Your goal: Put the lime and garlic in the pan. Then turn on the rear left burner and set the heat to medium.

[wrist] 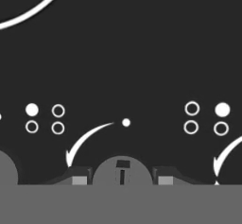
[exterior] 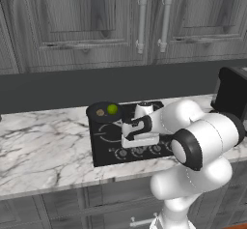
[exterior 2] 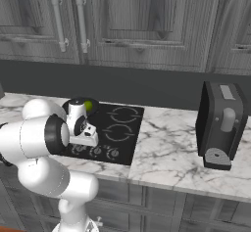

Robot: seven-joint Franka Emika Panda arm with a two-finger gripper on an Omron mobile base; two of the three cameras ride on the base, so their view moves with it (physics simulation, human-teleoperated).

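My hand (wrist: 122, 179) clamped on 1 grey knob (wrist: 122, 170); lime (exterior: 112, 109), garlic (exterior: 100, 112) in pan (exterior: 92, 111)

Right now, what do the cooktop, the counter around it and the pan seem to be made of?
The cooktop looks like smooth black glass: flat, dark, with thin white rings printed on it. The counter looks like polished marble or an imitation: white with grey veins. The pan looks like matte black metal, perhaps coated; the picture cannot settle which.
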